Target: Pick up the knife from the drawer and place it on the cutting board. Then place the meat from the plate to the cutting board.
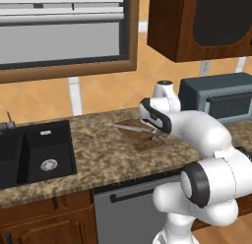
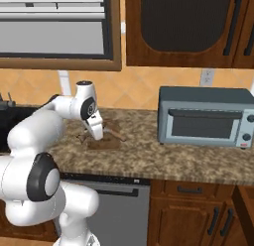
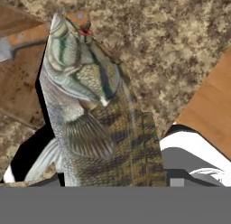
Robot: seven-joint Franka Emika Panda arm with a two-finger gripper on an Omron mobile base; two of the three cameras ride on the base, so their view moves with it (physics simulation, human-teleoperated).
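**Op:** Entry, step two of two. The knife (image 3: 25, 38) lies flat on the cutting board (image 3: 18, 83), brownish handle toward the speckled tabletop (image 3: 171, 51), so I count step one as done.

**Obs:** And the meat?

**Op:** It is a whole fish (image 3: 85, 105). In the hand view it hangs right against the camera and hides both tips. I judge the pincer (image 2: 96, 135) closed on the fish's tail end, since nothing else visibly carries it. I cannot see the pads themselves.

**Obs:** Long axis?

**Op:** It runs across the pincer's line of sight, tail at the hand and head away from it. The head's tip overlaps the knife handle in that view. Whether they touch I cannot tell.

**Obs:** Where is the board relative to the load?

**Op:** It lies to the left of the hand view, under the fish's head half. Bare tabletop shows under the right side. In the right base view the hand sits low over the board, well left of the grey toaster oven (image 2: 206, 116).

**Obs:** Next move?

**Op:** My judgement: nudge toward the board side, lay the fish down beside the blade, then release. The risk is a tail left hanging off the board edge.
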